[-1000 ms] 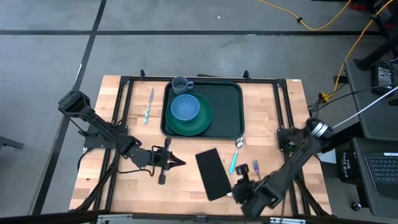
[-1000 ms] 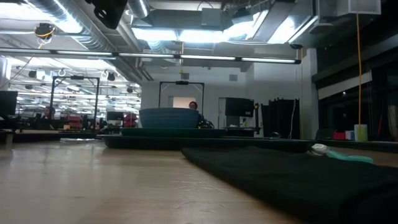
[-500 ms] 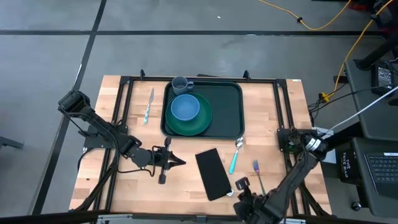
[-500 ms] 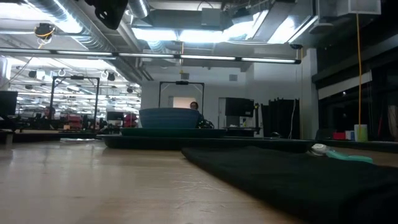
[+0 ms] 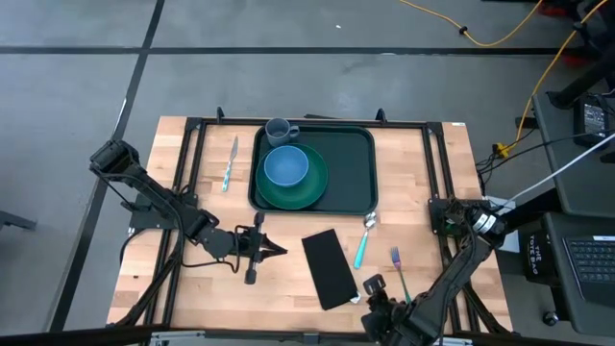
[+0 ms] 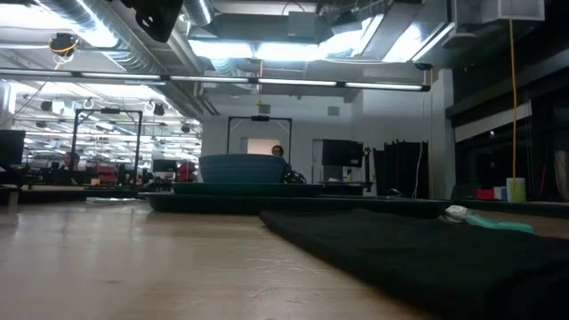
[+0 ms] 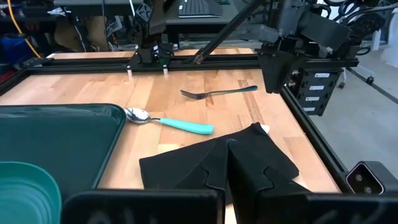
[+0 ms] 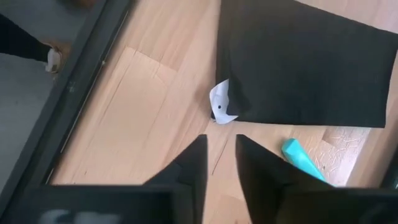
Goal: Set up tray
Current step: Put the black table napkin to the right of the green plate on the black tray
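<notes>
Tray [image 5: 353, 166] sits on wooden table [image 5: 288, 288]; workshop behind.

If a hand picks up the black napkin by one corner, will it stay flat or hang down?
It will probably hang down. The black napkin lies very thin and flat on the wood, and one corner already curls up, showing a white tag, so it seems soft, not stiff. It also looks light and might slide when pushed. The spoon beside it could be disturbed.
</notes>
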Robot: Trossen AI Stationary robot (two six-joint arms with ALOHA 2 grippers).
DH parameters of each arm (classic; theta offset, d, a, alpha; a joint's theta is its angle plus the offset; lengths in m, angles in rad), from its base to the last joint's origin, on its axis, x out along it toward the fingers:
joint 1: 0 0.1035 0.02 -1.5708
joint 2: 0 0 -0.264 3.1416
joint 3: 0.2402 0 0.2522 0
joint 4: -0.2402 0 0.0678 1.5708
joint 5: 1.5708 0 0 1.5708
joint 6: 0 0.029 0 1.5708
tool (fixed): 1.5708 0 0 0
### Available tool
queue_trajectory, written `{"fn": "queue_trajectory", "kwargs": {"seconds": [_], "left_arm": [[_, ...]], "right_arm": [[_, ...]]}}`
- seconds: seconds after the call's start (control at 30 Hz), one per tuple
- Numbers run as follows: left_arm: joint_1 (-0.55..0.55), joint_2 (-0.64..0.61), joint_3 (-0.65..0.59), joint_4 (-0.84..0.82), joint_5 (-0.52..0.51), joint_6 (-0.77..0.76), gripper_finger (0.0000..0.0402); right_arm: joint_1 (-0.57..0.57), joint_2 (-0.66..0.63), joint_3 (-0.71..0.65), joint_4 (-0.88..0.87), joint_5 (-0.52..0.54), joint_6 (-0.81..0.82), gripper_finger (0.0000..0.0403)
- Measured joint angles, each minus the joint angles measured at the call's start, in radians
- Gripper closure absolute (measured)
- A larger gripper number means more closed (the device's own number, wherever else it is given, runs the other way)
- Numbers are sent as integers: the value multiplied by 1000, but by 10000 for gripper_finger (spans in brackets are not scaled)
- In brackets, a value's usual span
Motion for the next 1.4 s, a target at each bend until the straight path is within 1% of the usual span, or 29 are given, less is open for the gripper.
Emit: {"fn": "queue_trajectory", "kwargs": {"seconds": [0.17, 0.3, 0.47, 0.57, 0.67, 0.73, 0.97, 1.23, 1.4], "left_arm": [[0, 0, 0, 0, 0, 0, 398], [0, 0, 0, 0, 0, 0, 396], [0, 0, 0, 5, 0, -10, 400], [-1, 0, 0, 5, 0, -10, 400], [-2, 0, 0, 5, 0, -11, 397], [-2, 0, 0, 5, 0, -11, 396], [-2, 0, 0, 5, 0, -11, 401], [-2, 0, 0, 5, -1, -11, 397], [-2, 0, 0, 5, -1, -11, 400]], "right_arm": [[0, 0, -1, 28, 5, 10, 252], [0, 0, -32, 142, 79, -5, 207], [0, 0, -95, 186, 104, -51, 172], [0, 0, -141, 261, 120, -81, 166], [0, 0, -188, 326, 182, -131, 168], [0, 0, -208, 374, 204, -163, 169], [-1, 0, -272, 432, 188, -178, 170], [-5, 0, -332, 525, 202, -182, 170], [-23, 0, -366, 551, 202, -182, 170]]}}
